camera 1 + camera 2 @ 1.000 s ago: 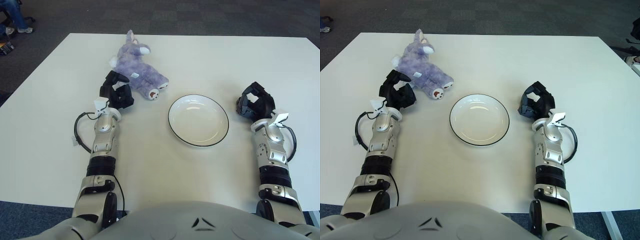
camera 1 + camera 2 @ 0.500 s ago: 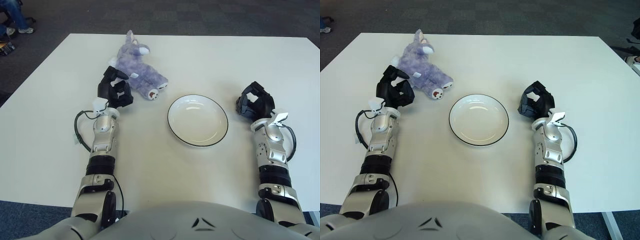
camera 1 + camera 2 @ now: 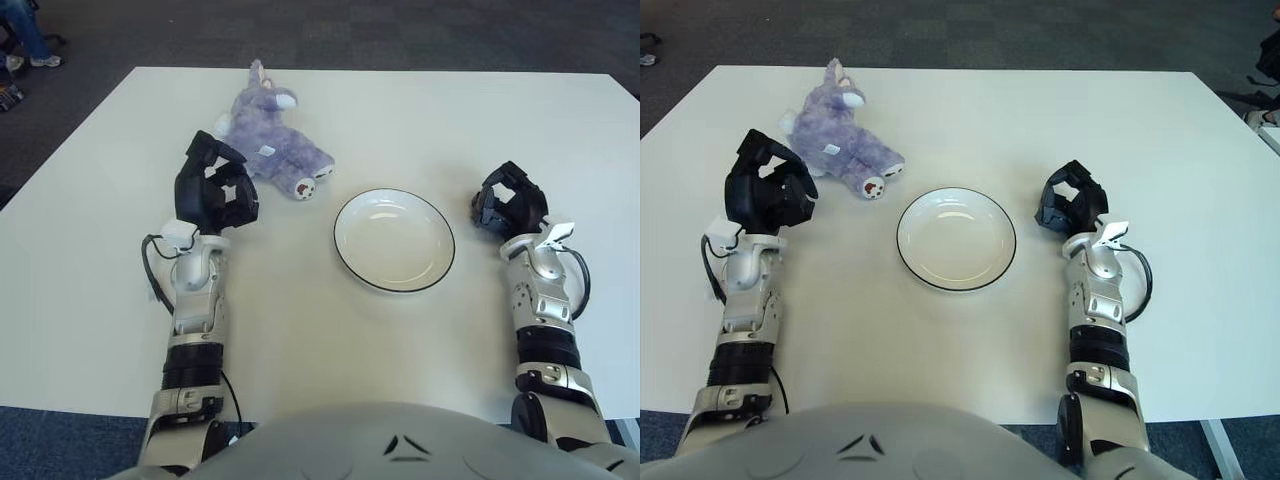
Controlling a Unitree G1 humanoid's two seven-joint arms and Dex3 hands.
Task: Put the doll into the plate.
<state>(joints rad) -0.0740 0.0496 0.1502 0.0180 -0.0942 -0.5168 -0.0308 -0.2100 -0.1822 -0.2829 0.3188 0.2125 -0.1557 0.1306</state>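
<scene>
The doll (image 3: pixel 271 146), a purple plush animal, lies on its side toward the far left part of the white worktop (image 3: pixel 400 340). Its head points away from me and its feet, with their white soles with dark red paw marks, point toward the plate (image 3: pixel 394 239). A small white tag shows on its body.

The plate is white with a thin dark rim. It sits near the middle of the worktop, to the right of the doll and a little nearer to me, well apart from it, and it holds nothing.

My left hand (image 3: pixel 213 193) is raised above the worktop just on the near left side of the doll. Its fingers are curled loosely inward and they grasp nothing. I cannot tell whether the fingertips touch the plush; from the right eye view there seems to be a narrow gap between them and the doll's body.

My right hand (image 3: pixel 509 200) shows to the right of the plate, apart from its rim. Its fingers are curled in as well, and it holds nothing.

The doll is still outside the plate. Dark carpet (image 3: pixel 400 30) shows beyond the far edge of the worktop.
</scene>
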